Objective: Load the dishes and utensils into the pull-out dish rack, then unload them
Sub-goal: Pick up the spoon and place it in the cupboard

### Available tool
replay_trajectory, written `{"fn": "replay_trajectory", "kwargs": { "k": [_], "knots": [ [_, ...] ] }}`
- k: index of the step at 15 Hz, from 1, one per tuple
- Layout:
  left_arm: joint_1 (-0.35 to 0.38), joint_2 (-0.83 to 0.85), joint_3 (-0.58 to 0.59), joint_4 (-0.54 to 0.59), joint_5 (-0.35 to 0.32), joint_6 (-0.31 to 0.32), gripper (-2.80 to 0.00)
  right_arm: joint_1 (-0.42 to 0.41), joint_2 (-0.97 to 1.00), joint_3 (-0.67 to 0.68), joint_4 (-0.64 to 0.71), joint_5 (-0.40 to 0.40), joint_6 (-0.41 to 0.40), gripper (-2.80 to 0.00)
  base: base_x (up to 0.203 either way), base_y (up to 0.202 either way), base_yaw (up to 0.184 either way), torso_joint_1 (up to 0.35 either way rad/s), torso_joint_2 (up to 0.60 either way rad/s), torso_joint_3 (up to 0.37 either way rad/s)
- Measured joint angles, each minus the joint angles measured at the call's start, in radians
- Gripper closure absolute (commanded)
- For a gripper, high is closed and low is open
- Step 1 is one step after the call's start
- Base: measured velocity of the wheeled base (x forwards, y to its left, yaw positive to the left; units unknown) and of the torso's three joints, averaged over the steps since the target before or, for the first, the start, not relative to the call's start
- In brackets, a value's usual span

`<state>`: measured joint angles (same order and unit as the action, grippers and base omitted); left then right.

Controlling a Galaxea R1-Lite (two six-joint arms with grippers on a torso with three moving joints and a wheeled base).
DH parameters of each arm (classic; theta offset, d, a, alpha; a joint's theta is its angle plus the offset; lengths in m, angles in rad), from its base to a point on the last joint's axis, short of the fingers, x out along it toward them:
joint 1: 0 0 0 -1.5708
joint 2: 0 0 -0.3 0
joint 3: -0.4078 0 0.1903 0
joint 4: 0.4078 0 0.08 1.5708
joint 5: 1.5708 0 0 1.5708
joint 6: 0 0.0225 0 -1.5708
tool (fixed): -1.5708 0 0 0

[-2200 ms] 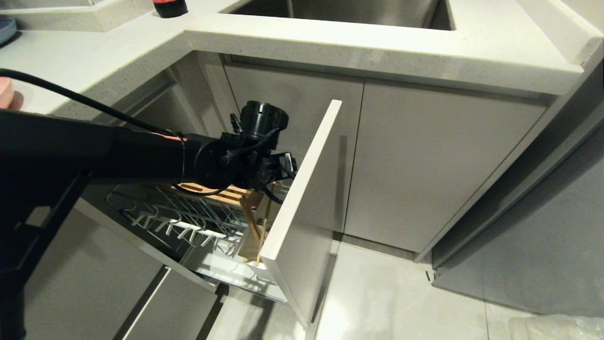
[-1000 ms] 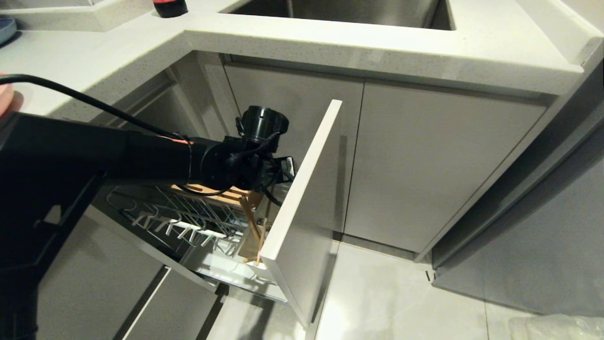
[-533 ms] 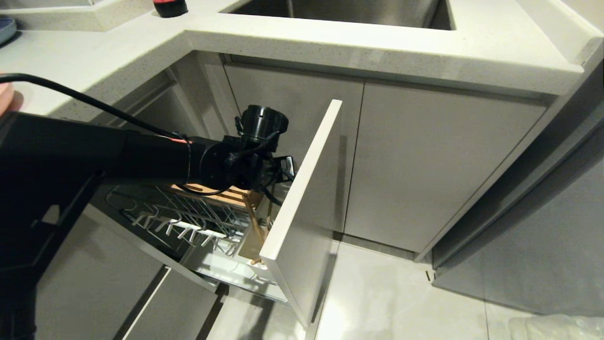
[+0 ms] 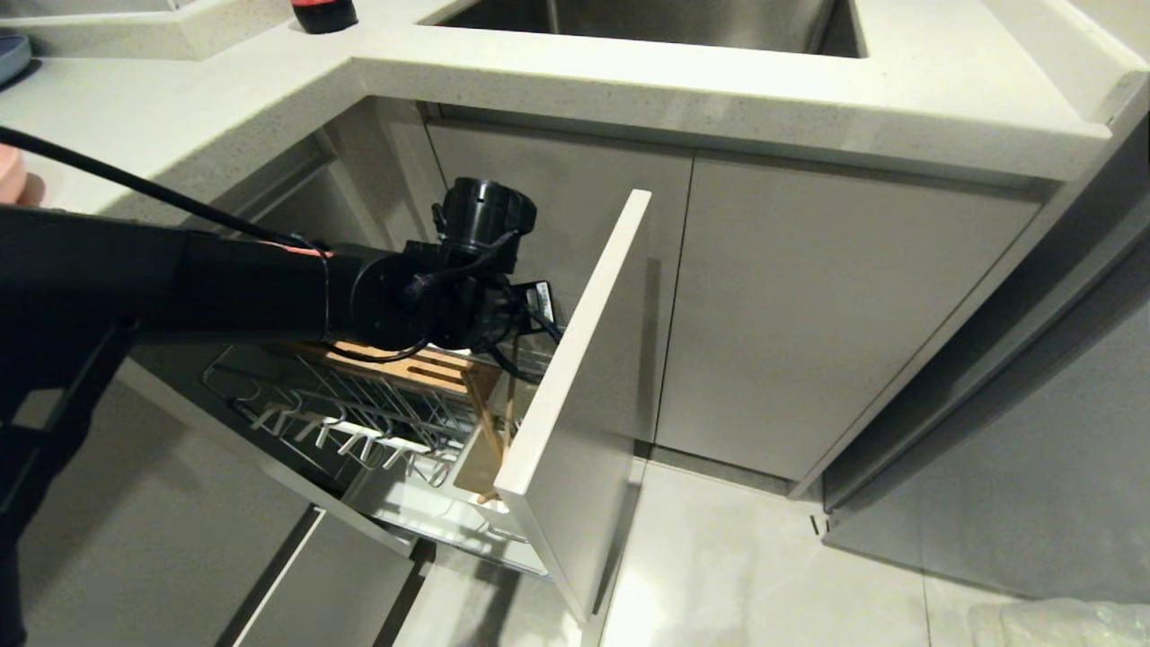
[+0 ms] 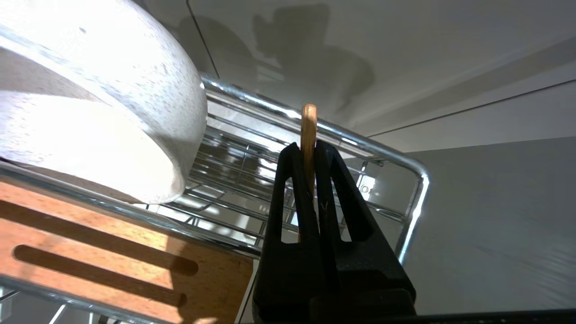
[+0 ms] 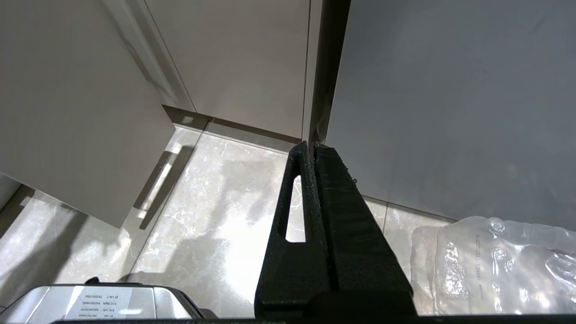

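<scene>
The pull-out dish rack (image 4: 359, 404) stands drawn out behind its pale front panel (image 4: 584, 377). My left arm (image 4: 422, 305) reaches over it. In the left wrist view my left gripper (image 5: 308, 146) is shut on one chopstick (image 5: 308, 126); one wooden tip shows above the fingertips. In the head view the chopsticks (image 4: 490, 431) slant up out of the utensil cup (image 4: 503, 506) toward the wrist. The cream-white bowl (image 5: 112, 90) sits in the rack beside the slotted wooden strip (image 5: 112, 252). The spoon is out of view. My right gripper (image 6: 312, 145) hangs shut and empty above the floor.
The countertop (image 4: 719, 99) with its sink (image 4: 647, 22) overhangs the rack. A salmon-pink plate edge (image 4: 9, 175) and a blue dish (image 4: 11, 54) lie on the counter at far left. Closed cabinet doors (image 4: 809, 314) stand to the right. A plastic bag (image 6: 495, 265) lies on the floor.
My left gripper has shut on one chopstick. The wrist has since risen a little, and the sticks now lean closer together.
</scene>
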<state>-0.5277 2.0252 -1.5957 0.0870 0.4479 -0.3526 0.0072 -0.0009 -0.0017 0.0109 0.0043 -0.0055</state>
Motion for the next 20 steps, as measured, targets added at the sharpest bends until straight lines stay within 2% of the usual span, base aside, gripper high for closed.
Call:
{"fn": "replay_trajectory", "kwargs": {
  "k": [17,20],
  "knots": [
    [0.0,-0.239,0.05,-0.015,0.023,0.009,0.0,0.0,0.0,0.0,0.0,0.0,0.0,0.0,0.0,0.0,0.0,0.0,0.0,0.0],
    [0.0,-0.322,0.122,-0.072,0.034,0.061,0.0,0.0,0.0,0.0,0.0,0.0,0.0,0.0,0.0,0.0,0.0,0.0,0.0,0.0]
  ]
}}
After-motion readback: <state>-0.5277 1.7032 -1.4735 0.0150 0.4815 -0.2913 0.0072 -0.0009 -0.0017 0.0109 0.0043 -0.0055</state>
